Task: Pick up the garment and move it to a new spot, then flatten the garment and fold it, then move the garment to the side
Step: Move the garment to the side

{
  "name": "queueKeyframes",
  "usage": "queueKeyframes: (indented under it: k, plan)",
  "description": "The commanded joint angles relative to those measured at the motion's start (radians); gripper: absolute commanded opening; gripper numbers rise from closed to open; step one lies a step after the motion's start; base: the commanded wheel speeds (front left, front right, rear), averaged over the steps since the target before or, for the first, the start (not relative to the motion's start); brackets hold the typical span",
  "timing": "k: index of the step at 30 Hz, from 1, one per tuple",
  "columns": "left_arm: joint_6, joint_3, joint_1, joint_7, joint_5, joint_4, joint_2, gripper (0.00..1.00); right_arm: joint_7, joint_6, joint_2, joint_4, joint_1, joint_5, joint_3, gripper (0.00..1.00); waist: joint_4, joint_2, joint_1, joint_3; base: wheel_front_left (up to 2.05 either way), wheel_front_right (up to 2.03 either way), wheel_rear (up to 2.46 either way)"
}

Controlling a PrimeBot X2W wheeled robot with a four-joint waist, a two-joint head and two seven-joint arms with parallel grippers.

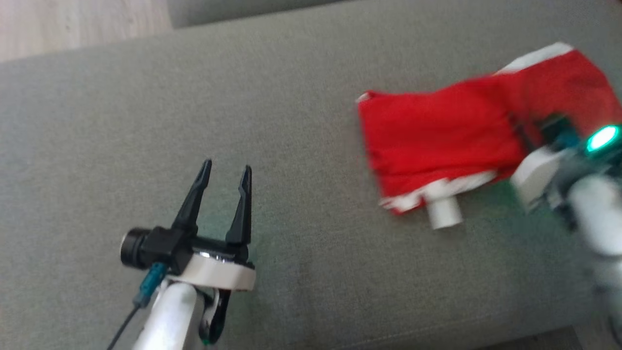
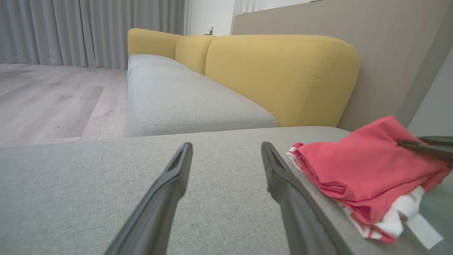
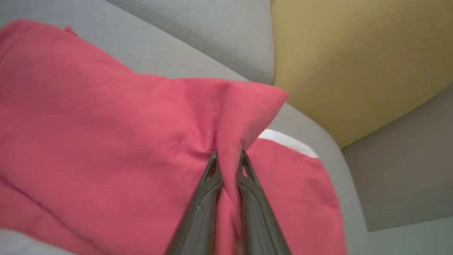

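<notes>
Hovering at lower left of the head view, left gripper (image 1: 227, 166) has fingers spread wide with nothing in them, just above the grey sofa seat (image 1: 291, 97). Right of centre to upper right: red garment (image 1: 437, 136) with white trim, loosely folded, lying on the seat, white tag (image 1: 444, 211) sticking out at its lower edge. Far right, right gripper (image 3: 228, 157) fingers nearly closed, pinching a raised ridge of red cloth near the garment's right end. Cloth looks light, soft and floppy, likely to sag and unfold if lifted from one pinch, so a hold through all layers at an edge or corner seems safer. Seat fabric is a coarse weave, probably some drag. Room, left wrist view: grey curtains (image 2: 70, 32) upper left, wood floor (image 2: 53, 102) below, yellow sofa backs (image 2: 283, 78) centre right.
</notes>
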Motion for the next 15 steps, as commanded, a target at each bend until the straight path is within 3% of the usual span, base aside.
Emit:
queueKeyframes:
  k: [1,9,12,15]
  plan:
    - [-0.004,0.040,-0.042,-0.005,0.008,-0.029,0.003,1.00,0.001,-0.001,-0.033,-0.038,-0.048,0.009,0.008,0.00,-0.007,0.0000,-0.0001,0.034,0.00,0.00,0.00]
    - [-0.033,0.061,-0.082,-0.005,0.033,-0.023,0.003,1.00,0.038,-0.001,-0.271,-0.008,-0.110,0.040,-0.049,0.00,0.027,0.0000,-0.0001,0.104,0.00,0.00,0.00]
    - [-0.037,0.069,-0.089,-0.005,0.033,-0.022,0.003,1.00,0.033,-0.001,-0.317,0.018,-0.130,0.054,-0.081,0.00,0.036,0.0000,-0.0001,0.115,0.00,0.00,0.00]
    - [-0.040,0.079,-0.089,-0.005,0.033,-0.023,0.003,1.00,0.020,-0.001,-0.320,0.041,-0.145,0.098,-0.126,0.00,0.040,0.0000,-0.0001,0.122,0.00,0.00,0.00]
